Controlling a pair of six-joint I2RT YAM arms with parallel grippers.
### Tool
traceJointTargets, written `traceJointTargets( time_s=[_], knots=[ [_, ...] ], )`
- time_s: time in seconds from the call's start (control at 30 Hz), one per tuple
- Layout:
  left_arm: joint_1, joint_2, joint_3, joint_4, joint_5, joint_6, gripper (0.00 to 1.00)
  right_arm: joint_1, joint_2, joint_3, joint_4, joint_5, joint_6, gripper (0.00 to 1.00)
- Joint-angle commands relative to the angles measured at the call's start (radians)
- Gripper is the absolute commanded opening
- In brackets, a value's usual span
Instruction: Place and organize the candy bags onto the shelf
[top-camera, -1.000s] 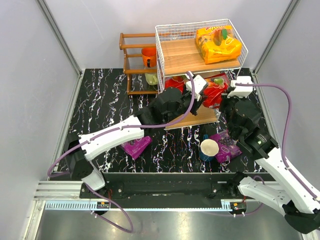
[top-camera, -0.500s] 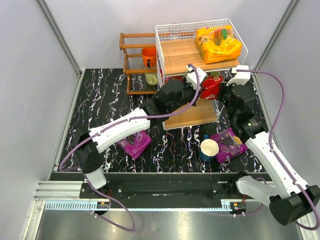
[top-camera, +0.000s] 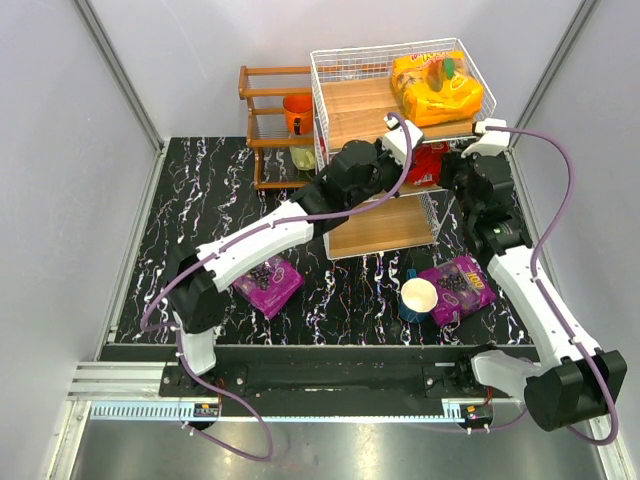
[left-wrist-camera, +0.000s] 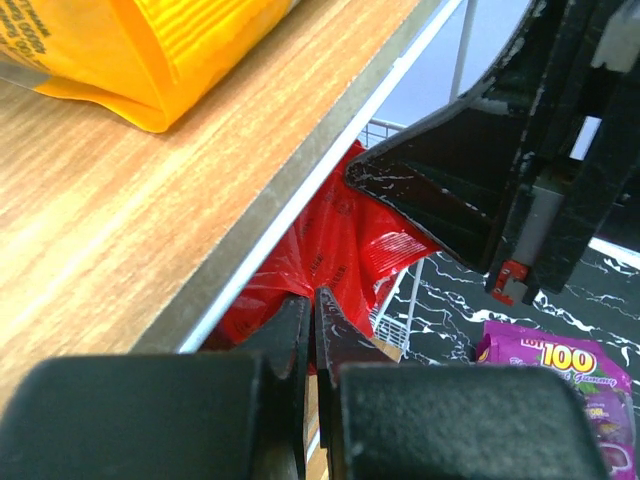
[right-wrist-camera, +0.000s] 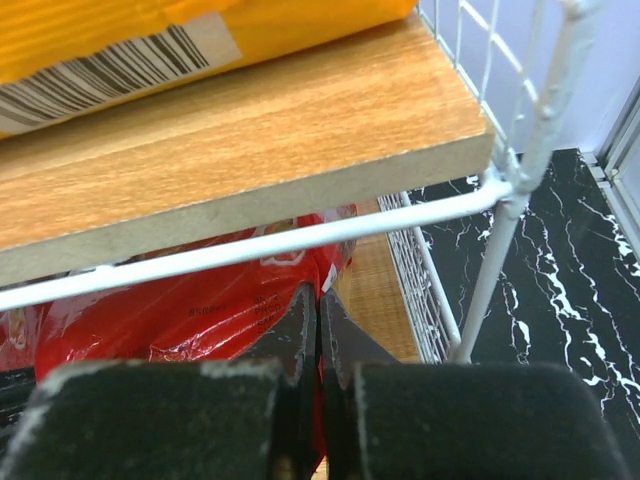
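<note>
While one purple candy bag (top-camera: 268, 285) lies on the table (top-camera: 200, 200) at left, left gripper (left-wrist-camera: 312, 300), jaws shut, and right gripper (right-wrist-camera: 318, 300), likewise shut, flank red candy bags (top-camera: 428, 165) on the shelf's (top-camera: 352, 112) middle tier, second purple bag (top-camera: 458, 288) lying right: light, limp, slippery film, best pinched at a seam.

**Candy bags**
- orange-yellow bag (top-camera: 436, 88): one
- purple bags (top-camera: 268, 283): two, counting the other (top-camera: 456, 288)
- red bag (top-camera: 428, 165): at least one; the arms hide whether there is a second

**Racks**
- Shelf (top-camera: 350, 62), white wire: one, with two wooden boards (top-camera: 365, 112) showing
- Brown rack (top-camera: 262, 120): one, with one orange cup (top-camera: 297, 112) in it

**Other items**
- Mug: one
- Desk (top-camera: 200, 200): one

**Robot**
- Arms: two, left arm (top-camera: 250, 258) and right arm (top-camera: 530, 295)
- One gripper on each arm, two in all: left gripper (left-wrist-camera: 312, 303), right gripper (right-wrist-camera: 318, 300)
</note>
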Motion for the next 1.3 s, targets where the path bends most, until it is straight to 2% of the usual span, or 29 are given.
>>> traceJointTargets(
  time_s=[0.0,0.17,0.2,0.23,0.3,0.33,0.37,0.43,0.5,0.73,0.93,1.03,1.07,1.13,1.17,1.23,1.27],
  knots=[
    [0.011,-0.004,0.053,0.052,0.025,0.025,0.00,-0.037,0.044,0.018,0.081,0.020,-0.001,0.00],
    [0.023,0.007,0.027,0.063,0.026,0.013,0.01,-0.046,0.054,0.001,0.089,0.011,-0.004,0.00],
    [0.024,0.007,0.010,0.066,0.026,0.007,0.08,-0.051,0.051,-0.008,0.091,0.012,-0.004,0.04],
    [0.026,-0.004,-0.004,0.074,0.026,0.005,0.31,-0.051,0.044,-0.013,0.091,0.012,-0.004,0.10],
    [0.026,-0.022,-0.046,0.098,0.026,-0.006,0.52,-0.053,0.025,-0.026,0.092,0.015,-0.005,0.27],
    [0.026,-0.042,-0.056,0.104,0.026,-0.007,0.60,-0.051,0.001,-0.029,0.094,0.015,-0.005,0.45],
    [0.026,-0.053,-0.065,0.108,0.025,-0.009,0.73,-0.051,-0.014,-0.036,0.094,0.017,-0.004,0.54],
    [0.024,-0.085,-0.071,0.098,0.026,-0.022,0.79,-0.053,-0.059,-0.039,0.091,0.014,-0.001,0.66],
    [0.023,-0.114,-0.088,0.097,0.032,-0.041,0.89,-0.053,-0.088,-0.039,0.069,0.005,0.002,0.70],
    [-0.014,-0.225,-0.148,0.086,0.058,-0.061,0.99,-0.053,-0.223,-0.052,-0.026,-0.022,0.010,0.76],
    [-0.097,-0.333,-0.226,0.045,0.034,-0.061,0.99,-0.051,-0.352,-0.079,-0.138,-0.017,0.050,0.77],
    [-0.127,-0.459,-0.373,0.064,-0.049,-0.117,0.99,-0.053,-0.395,-0.095,-0.222,-0.067,0.094,0.74],
    [-0.129,-0.497,-0.478,0.077,-0.096,-0.177,0.99,-0.053,-0.403,-0.108,-0.268,-0.086,0.120,0.72],
    [-0.129,-0.623,-0.598,0.106,-0.170,-0.246,0.99,-0.050,-0.426,-0.128,-0.296,-0.149,0.143,0.66],
    [-0.129,-0.665,-0.708,0.105,-0.251,-0.315,0.99,-0.051,-0.436,-0.156,-0.316,-0.167,0.172,0.65],
    [-0.129,-0.780,-0.807,0.068,-0.346,-0.446,0.99,-0.039,-0.462,-0.204,-0.323,-0.226,0.200,0.64],
    [-0.129,-0.816,-0.897,0.053,-0.439,-0.491,0.99,-0.027,-0.470,-0.215,-0.331,-0.256,0.205,0.63]
  ],
)
